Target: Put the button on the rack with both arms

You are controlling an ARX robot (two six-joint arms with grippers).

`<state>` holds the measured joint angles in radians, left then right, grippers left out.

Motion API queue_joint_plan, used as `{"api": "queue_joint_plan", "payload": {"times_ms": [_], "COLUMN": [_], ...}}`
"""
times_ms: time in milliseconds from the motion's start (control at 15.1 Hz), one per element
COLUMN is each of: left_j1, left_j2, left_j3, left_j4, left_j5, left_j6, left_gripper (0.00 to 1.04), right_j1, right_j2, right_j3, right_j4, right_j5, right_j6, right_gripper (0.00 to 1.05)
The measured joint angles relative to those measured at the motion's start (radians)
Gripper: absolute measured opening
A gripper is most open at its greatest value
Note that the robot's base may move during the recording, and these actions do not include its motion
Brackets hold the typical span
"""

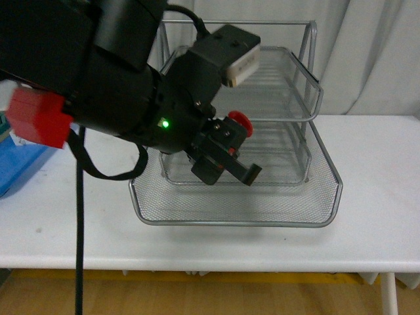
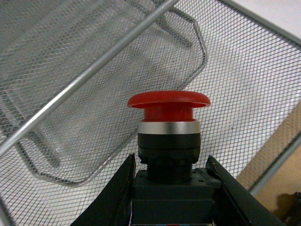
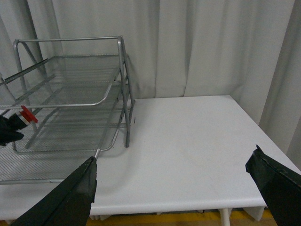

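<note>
Left gripper (image 1: 231,149) is clamped on the black body of the button (image 2: 168,106), with the red head sticking out past the fingertips. The button is in the air at the open front of the rack (image 1: 262,224), over the lowest tier and about level with the middle one. I see no contact with the mesh. Right gripper (image 3: 174,188) has its jaws spread wide with nothing in them, in front of the bare table (image 3: 197,141) and well off to the rack's side. My read: this is the carry-in step, placement not yet done. The next move needs the button brought down onto a mesh tier clear of the wire frame, set so it won't roll on the round head, then released. Count: one button, one rack with three tiers, two grippers, one blue tray (image 1: 20,167) at the far left.
</note>
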<state>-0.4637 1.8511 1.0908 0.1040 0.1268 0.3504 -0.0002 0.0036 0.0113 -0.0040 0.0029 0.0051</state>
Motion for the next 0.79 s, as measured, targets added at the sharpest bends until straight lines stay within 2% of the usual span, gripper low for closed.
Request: {"api": "queue_joint_plan", "payload": {"times_ms": [265,331,397,530,662,728,795], "left_j1": [0.005,0.009,0.009,0.010,0.010,0.017,0.032], "left_j2": [0.154,0.175,0.181,0.141,-0.025,-0.161,-0.286], "left_j3": [0.097,0.120,0.126,0.103,-0.017,-0.114,-0.199], "left_j4": [-0.031,-0.051,-0.052,-0.050,0.031,0.128,0.192], "left_j5": [-0.053,-0.063,-0.077,-0.008,0.071,0.116,0.127], "left_j6": [0.024,0.021,0.021,-0.015,-0.063,-0.085,-0.117], "left_gripper": [0.38,0.41,0.53,0.73,0.94,0.99,0.98], "right_j1": [0.000,0.000,0.000,0.000,0.000,0.000,0.000], "right_j2": [0.000,0.000,0.000,0.000,0.000,0.000,0.000], "right_j3": [0.000,0.000,0.000,0.000,0.000,0.000,0.000], "right_j4": [0.000,0.000,0.000,0.000,0.000,0.000,0.000], "right_j5": [0.000,0.000,0.000,0.000,0.000,0.000,0.000], "right_j6": [0.000,0.000,0.000,0.000,0.000,0.000,0.000], "right_gripper": [0.98,0.98,0.98,0.98,0.98,0.98,0.98]}}
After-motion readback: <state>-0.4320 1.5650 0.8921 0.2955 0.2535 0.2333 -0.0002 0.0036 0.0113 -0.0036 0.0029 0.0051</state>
